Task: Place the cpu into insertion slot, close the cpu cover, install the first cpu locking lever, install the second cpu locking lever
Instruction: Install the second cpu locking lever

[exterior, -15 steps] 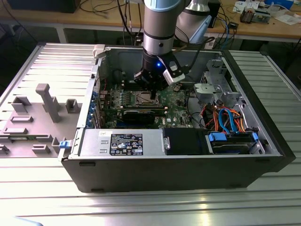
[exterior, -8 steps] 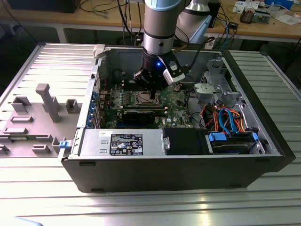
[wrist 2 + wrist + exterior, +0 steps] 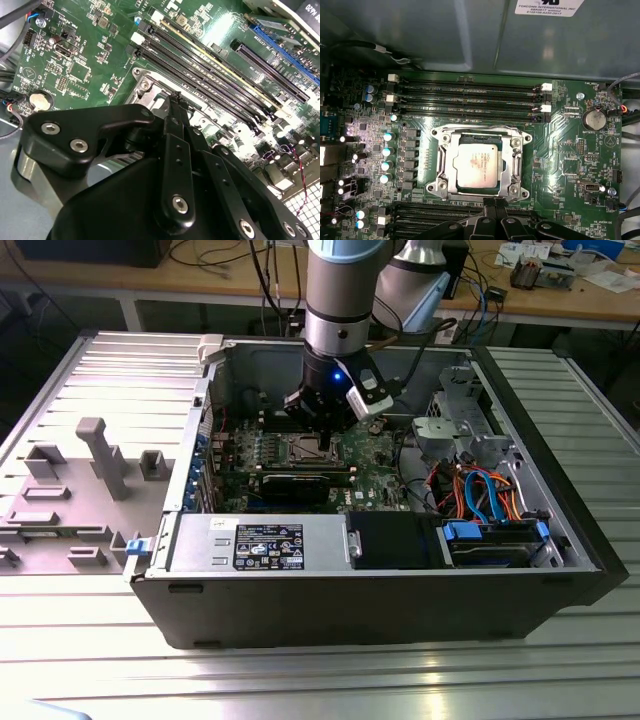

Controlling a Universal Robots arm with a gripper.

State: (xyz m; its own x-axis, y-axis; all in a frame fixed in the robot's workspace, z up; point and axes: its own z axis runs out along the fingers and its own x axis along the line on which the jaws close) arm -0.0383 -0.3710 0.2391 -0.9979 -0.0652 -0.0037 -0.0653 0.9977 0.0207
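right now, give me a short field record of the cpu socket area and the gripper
cpu: small square chip with silvery-grey metal top, seated in the socket
insertion slot: square socket with silvery metal rim on the green circuit board
cpu cover: thin silvery frame plate, lying down around the chip
gripper: black fingers together, beside the socket edge
memory slots: long narrow black slots next to the socket

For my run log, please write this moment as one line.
stage: cpu seated in insertion slot | cpu cover down around chip | end effector: fingertips together at socket edge, holding nothing | memory slots empty
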